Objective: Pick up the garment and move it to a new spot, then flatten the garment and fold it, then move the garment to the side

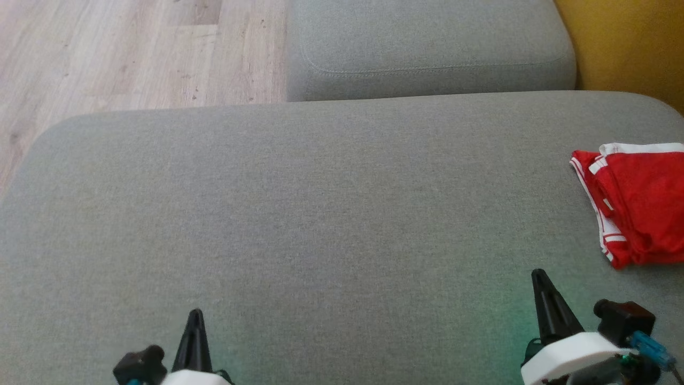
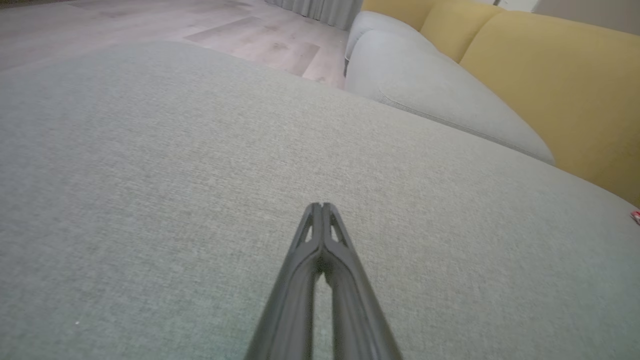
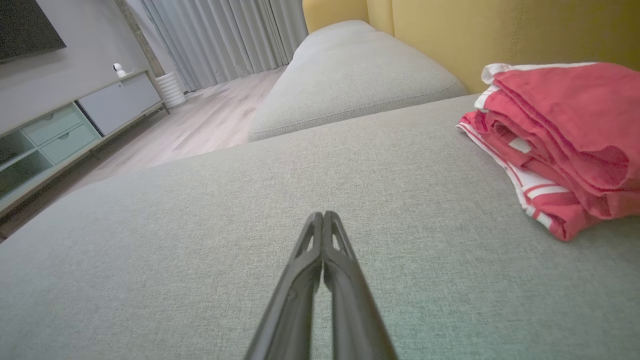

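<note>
Left hand (image 1: 195,312) is shut, fingers pressed tip to tip, nothing gripped. Right hand (image 1: 537,274) is the same: fingers closed together, nothing held. Both are placed low over the grey seat cushion (image 1: 320,214); contact with the fabric cannot be told from any view.

Garment (image 1: 638,206) is found at the right end of the seat cushion, cut off by the right border of the head view. It is red with white stripes and is stacked in folded layers, with a white tag seen between layers in the right wrist view. It is located ahead and to the right of the right hand, near it but clearly apart. It is well apart from the left hand.

A second grey cushion (image 1: 427,43) is butted against the far edge of the seat cushion, and a yellow backrest (image 1: 630,43) is seen behind both.

Containers: a cabinet (image 3: 115,97) is set against the wall across the wood floor (image 1: 107,53). Its drawers (image 3: 60,132) are shut. Its open compartments (image 3: 17,162) are seen at the left end; their contents cannot be made out.
</note>
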